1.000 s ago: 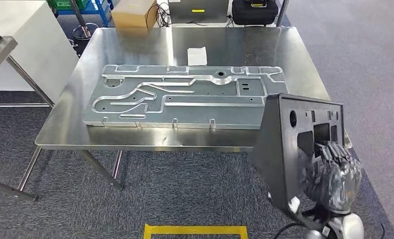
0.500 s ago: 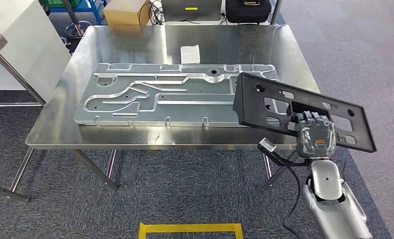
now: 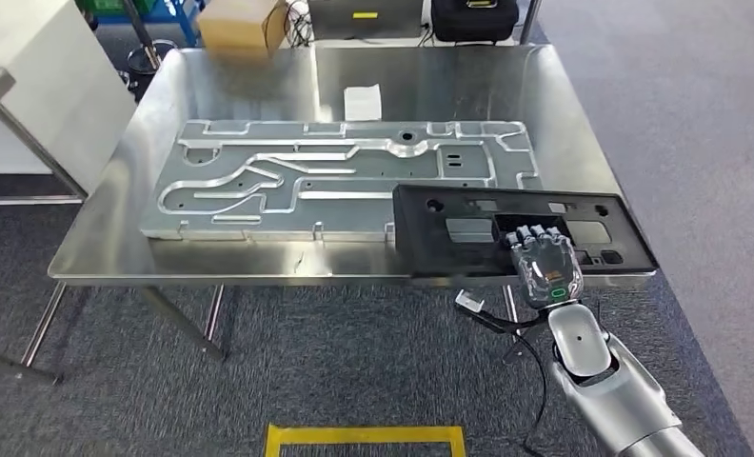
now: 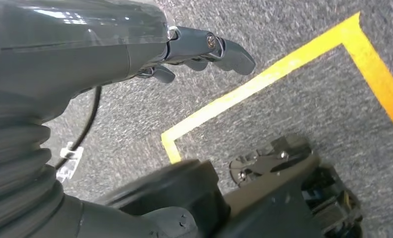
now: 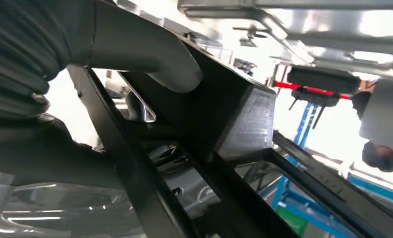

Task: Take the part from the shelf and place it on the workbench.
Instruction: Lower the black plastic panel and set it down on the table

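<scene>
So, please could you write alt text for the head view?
The robot's right hand holds a flat black part at the near right edge of a steel workbench. A large grooved metal plate lies beside it.

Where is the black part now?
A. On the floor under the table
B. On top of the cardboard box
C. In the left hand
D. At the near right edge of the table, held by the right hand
D: the black part is held up over the table's near right edge, with the right hand gripping it through an opening.
</scene>
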